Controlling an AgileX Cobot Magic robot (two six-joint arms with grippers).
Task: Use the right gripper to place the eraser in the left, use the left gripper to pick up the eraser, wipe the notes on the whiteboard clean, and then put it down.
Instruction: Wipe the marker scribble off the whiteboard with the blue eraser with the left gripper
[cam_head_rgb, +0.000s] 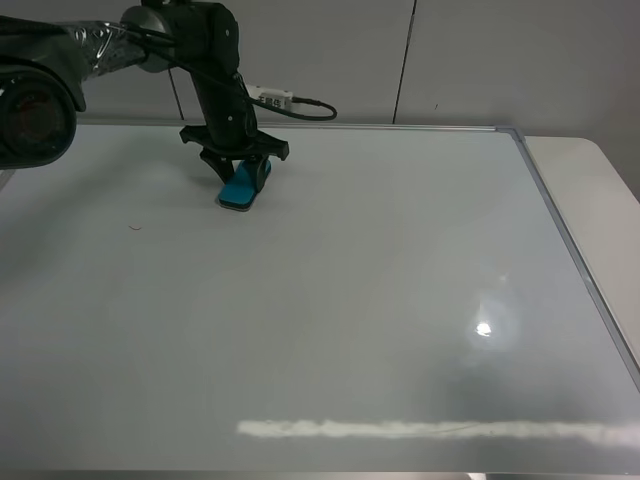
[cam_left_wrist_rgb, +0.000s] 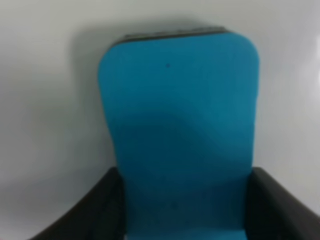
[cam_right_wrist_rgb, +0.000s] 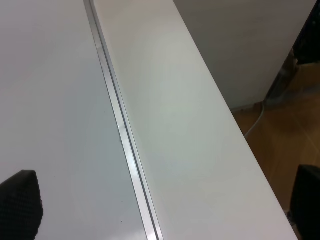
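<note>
1. Left pincer (cam_head_rgb: 245, 168) pinches the eraser (cam_head_rgb: 238, 190) across its narrow width at one end; the dark fingers (cam_left_wrist_rgb: 100, 210) press both long sides.
2. The eraser is toward 11 o'clock on the whiteboard (cam_head_rgb: 400, 300) in the high view. It is tilted, low end at or on the surface; contact can't be confirmed.
3. Right pincer (cam_right_wrist_rgb: 165, 205) is spread wide with nothing between its tips. It hangs over the board's silver frame (cam_right_wrist_rgb: 125, 150) and the desk (cam_right_wrist_rgb: 200, 140) strip beside it.
4. Handling, judged: a light block, firm enough to pinch, with a soft thin felt sole (cam_left_wrist_rgb: 172, 35). The smooth teal sides may slip or pivot under wiping pressure, so a hold nearer mid-length would keep the felt flat.
5. A small reddish fleck (cam_head_rgb: 135, 227) lies at 9 o'clock of the eraser, well apart.
6. Writing: none readable. The eraser's face is plain, and the white tag (cam_head_rgb: 272, 97) on the cable is too small to read.
</note>
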